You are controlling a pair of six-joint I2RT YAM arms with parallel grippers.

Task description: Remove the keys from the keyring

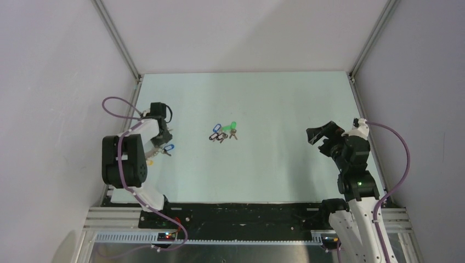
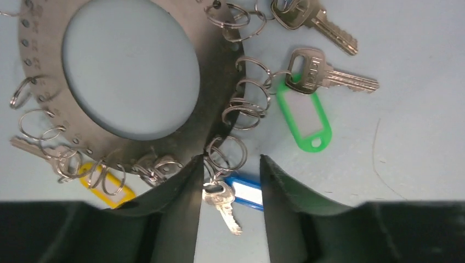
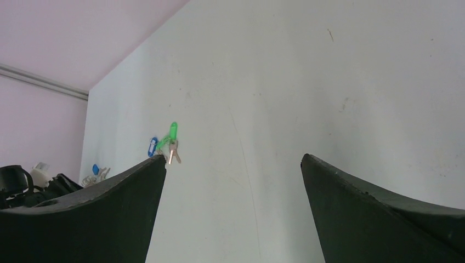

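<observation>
The keyring (image 2: 215, 82), a broad grey disc with small split rings round its rim, lies on the table under my left gripper (image 2: 231, 160). The jaws stand partly apart over the disc's edge. Between them lie a small key (image 2: 222, 203) and its blue tag (image 2: 247, 192), with no clear gap on either side. More keys hang on the rim: a green-tagged one (image 2: 323, 76), another (image 2: 312, 19) above it, and a yellow tag (image 2: 107, 189). Loose keys (image 1: 222, 132) with blue, green and dark tags lie mid-table. My right gripper (image 1: 321, 134) hovers open at the right, holding nothing.
The left arm (image 1: 129, 159) stands close to the left wall (image 1: 66, 82) and the table's left edge. From the right wrist, the loose keys (image 3: 171, 133) show far off beyond the left fingertip. The frame rail (image 1: 118, 38) runs up the back left corner.
</observation>
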